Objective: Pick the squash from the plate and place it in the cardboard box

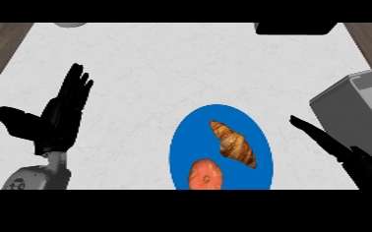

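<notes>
A blue plate [185, 142] lies at the lower middle of the white counter. On it sit an orange squash [205, 175] at the near edge and a brown croissant [234, 144] further back. My right hand [330, 145] comes in from the lower right with straight fingers, open, just right of the plate and apart from the squash. At the right edge stands a grey box [347, 109], only partly in view. My left hand [62, 110] rests open at the left, fingers up, holding nothing.
A dark object [294, 28] sits at the counter's far edge on the right, and a grey round item [70, 24] at the far left. Wooden floor shows past both far corners of the counter.
</notes>
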